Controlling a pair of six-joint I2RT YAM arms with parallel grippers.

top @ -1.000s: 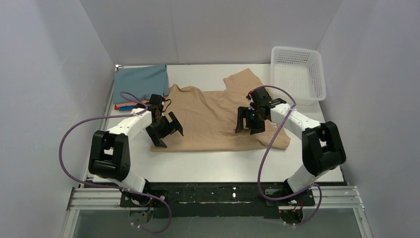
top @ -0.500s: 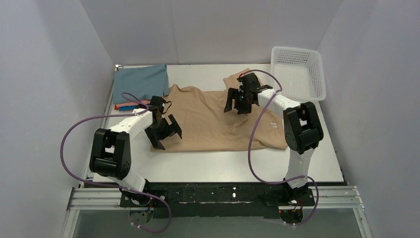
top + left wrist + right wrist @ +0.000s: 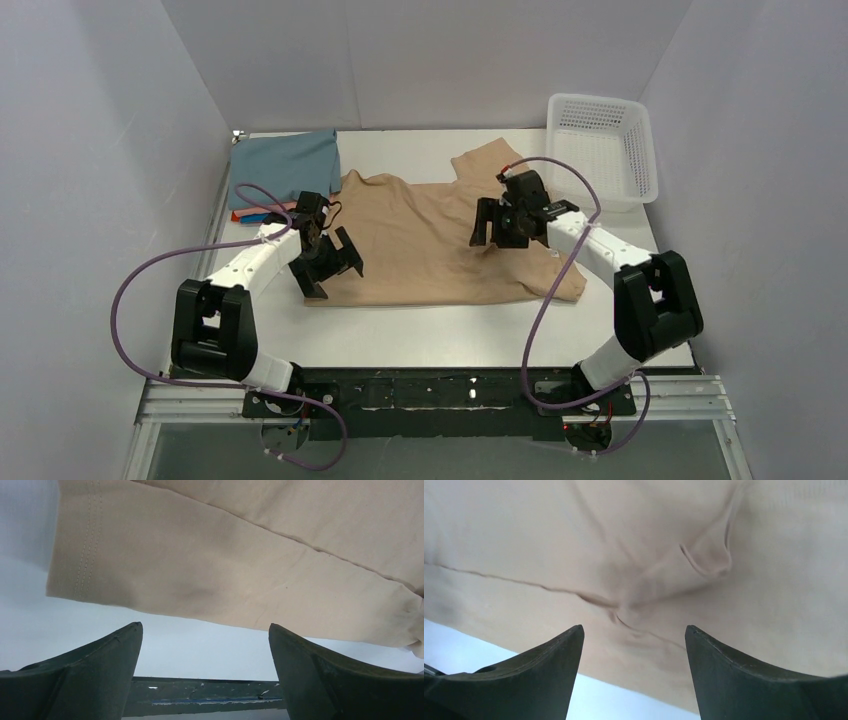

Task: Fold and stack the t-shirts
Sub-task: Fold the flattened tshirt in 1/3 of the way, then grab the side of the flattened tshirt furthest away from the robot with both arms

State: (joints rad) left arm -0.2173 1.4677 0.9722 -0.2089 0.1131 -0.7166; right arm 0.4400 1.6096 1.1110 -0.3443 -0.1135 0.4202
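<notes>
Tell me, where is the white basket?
In the top view, the white basket sits at the far right corner of the table, just right of the tan shirt spread across the middle.

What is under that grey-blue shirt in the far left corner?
Slivers of orange-red cloth and bright blue cloth peek out beneath the grey-blue shirt at its near edge. The rest is covered, so their number is unclear.

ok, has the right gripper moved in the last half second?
Yes. The right gripper has come back toward the near edge of the table, and slightly rightward.
</notes>
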